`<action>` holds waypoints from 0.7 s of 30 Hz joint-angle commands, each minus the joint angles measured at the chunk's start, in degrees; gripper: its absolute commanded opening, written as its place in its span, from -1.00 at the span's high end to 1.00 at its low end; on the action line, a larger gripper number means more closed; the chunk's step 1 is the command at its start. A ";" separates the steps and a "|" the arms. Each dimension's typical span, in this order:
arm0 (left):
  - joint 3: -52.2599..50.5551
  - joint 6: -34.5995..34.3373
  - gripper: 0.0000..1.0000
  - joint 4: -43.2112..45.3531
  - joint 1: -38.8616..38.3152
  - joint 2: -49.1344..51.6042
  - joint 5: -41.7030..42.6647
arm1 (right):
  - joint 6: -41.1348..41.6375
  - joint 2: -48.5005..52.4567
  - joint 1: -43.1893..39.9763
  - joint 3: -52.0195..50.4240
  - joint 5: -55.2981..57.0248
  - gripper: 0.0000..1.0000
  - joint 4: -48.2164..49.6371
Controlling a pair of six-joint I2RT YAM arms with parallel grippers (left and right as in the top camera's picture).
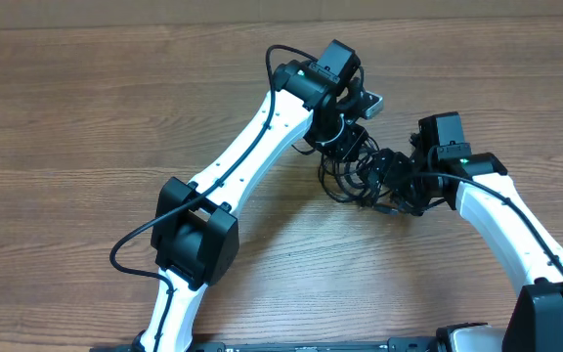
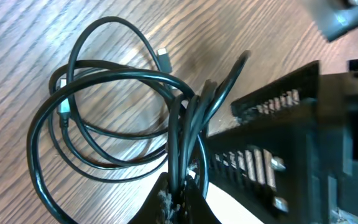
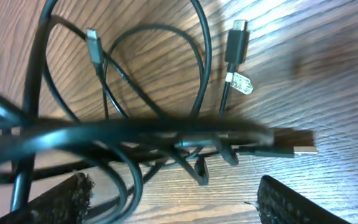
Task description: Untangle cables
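Black cables [image 1: 360,171], probably light, floppy and slick, hang knotted above the surface [image 1: 86,117] between the arms; left fingers [image 2: 161,208] clamped on several strands, right fingers [image 3: 294,199] wide open, straddling the bundle (best grab: a plug end [image 3: 236,38], less slip).

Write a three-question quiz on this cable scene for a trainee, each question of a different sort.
1. True or false: the left gripper is shut on a bunch of the cables.
2. Pick one. The right gripper has its jaws: A) shut tight on one plug, B) wide apart with strands running between them, C) out of view in every picture.
3. Fill the gap: the loose loops of the cables hang above the wooden ____.

Key
1. True
2. B
3. table
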 commanded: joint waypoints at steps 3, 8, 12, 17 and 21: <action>1.33 -0.09 0.92 -0.22 0.13 -2.23 -4.48 | -3.23 -3.04 -0.15 3.89 -0.50 -0.69 -0.70; 1.33 -0.11 0.92 -0.09 0.13 -2.27 -4.15 | -3.19 -3.69 -0.15 3.87 -0.55 -0.69 -0.92; 1.33 -0.07 0.92 0.00 0.07 -2.60 -1.99 | -3.19 -3.69 -0.13 3.87 -0.57 -0.69 -0.33; 1.33 -0.02 0.92 0.07 0.17 -4.66 3.89 | -3.15 -3.41 -0.13 3.76 2.23 -0.67 1.77; 1.33 0.17 0.92 0.26 0.17 -7.80 3.82 | -2.97 -2.34 -0.13 3.76 5.57 -0.60 2.40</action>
